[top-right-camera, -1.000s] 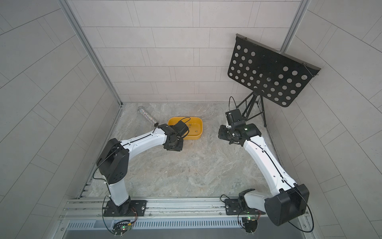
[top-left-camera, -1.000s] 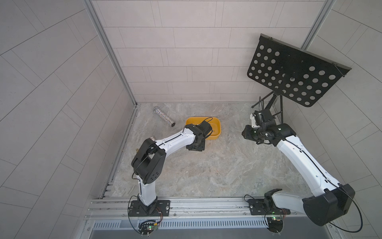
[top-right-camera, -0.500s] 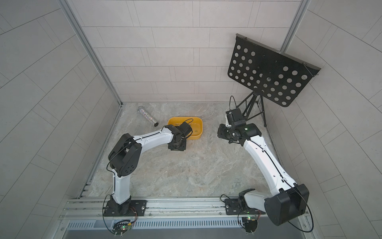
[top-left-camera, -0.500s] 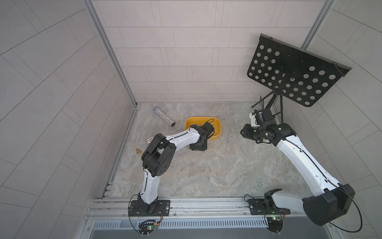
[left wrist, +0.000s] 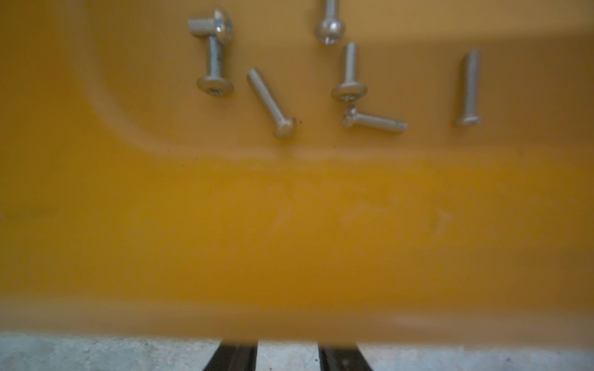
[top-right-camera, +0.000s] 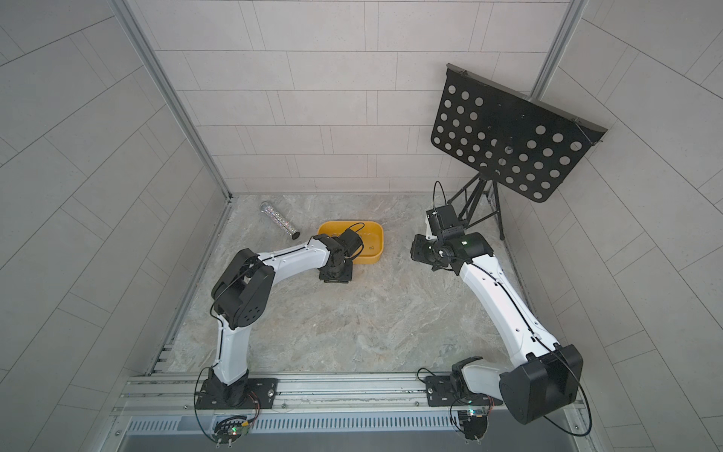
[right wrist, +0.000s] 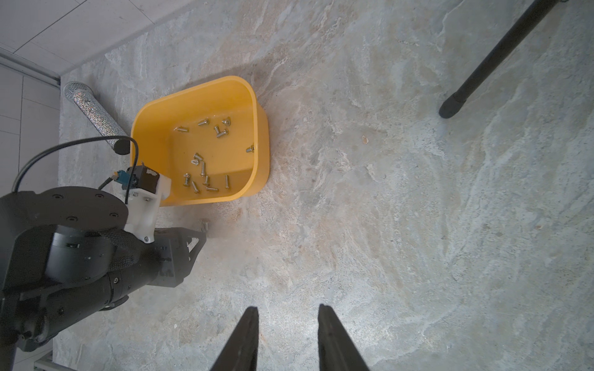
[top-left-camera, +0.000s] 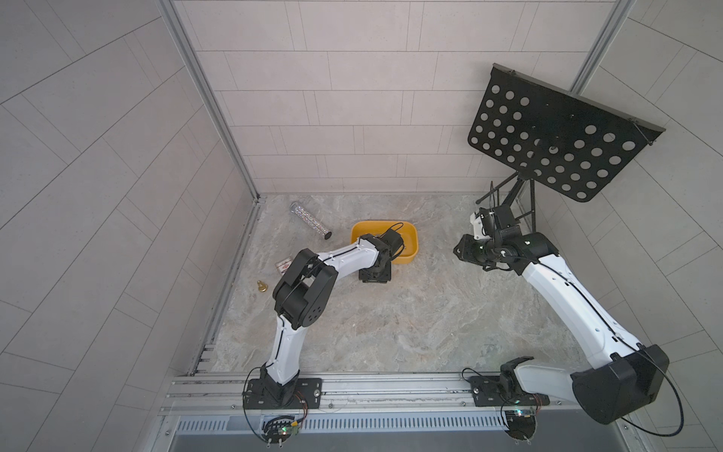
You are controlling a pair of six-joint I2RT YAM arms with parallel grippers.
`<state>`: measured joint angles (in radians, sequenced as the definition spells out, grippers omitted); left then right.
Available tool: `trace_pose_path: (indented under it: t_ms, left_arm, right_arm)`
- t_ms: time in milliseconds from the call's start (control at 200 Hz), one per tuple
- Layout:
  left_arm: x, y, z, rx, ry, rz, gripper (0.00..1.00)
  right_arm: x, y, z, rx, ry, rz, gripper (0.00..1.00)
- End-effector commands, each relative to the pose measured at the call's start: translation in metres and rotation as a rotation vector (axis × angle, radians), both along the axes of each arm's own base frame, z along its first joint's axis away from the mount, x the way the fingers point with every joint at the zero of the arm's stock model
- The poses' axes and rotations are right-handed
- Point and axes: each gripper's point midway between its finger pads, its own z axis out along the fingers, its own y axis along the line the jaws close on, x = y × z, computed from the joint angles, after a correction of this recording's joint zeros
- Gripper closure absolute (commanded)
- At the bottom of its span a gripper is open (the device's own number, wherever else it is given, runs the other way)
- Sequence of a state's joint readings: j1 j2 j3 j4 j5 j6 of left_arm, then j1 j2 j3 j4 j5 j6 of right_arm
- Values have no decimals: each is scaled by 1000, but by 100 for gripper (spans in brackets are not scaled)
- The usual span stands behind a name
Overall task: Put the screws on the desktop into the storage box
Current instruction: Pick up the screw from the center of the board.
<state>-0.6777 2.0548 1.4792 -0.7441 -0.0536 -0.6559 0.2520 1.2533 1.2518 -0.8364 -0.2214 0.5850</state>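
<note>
The yellow storage box (top-left-camera: 410, 256) (top-right-camera: 376, 256) stands on the marble desktop (top-left-camera: 410, 321) toward the back. Several silver screws (right wrist: 202, 168) (left wrist: 271, 102) lie inside it. One more screw (right wrist: 204, 224) lies on the desktop just outside the box's near wall (right wrist: 225, 197). My left gripper (top-left-camera: 374, 277) (top-right-camera: 335, 276) (left wrist: 287, 345) points down right by that wall. Its fingers stand apart with bare marble between them; their tips are hidden behind the box's rim. The loose screw lies at the tip of this gripper. My right gripper (top-left-camera: 459, 250) (top-right-camera: 415, 248) (right wrist: 287, 308) hovers open and empty to the box's right.
A glittery silver tube (top-left-camera: 311, 220) (right wrist: 96, 115) lies behind the box to the left. A brass bell-shaped piece (top-left-camera: 261, 286) and a small card (top-left-camera: 284, 264) sit near the left rail. A black perforated music stand (top-left-camera: 555, 137) rises at the back right, with one leg (right wrist: 482, 70) on the desktop.
The left arm's elbow has swung to the right while its gripper stayed at the box's near wall. The right arm has hardly moved.
</note>
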Motion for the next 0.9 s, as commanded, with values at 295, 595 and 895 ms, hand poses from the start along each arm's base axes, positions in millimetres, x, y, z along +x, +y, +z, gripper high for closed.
trace_pose_path:
  t_ms: [295,595,895]
  left_arm:
    - [4,2,-10,0,25,-6,63]
    - [4,-1,-12,-9,31,-10,63]
    - [5,0,-17,-2,39,-7,63]
  right_arm:
    - [3,-1,-5,-2,20,-13,64]
    - [4,-1,-7,-2,28,-12,64]
    - [4,-1,-8,-3,28,-12,64]
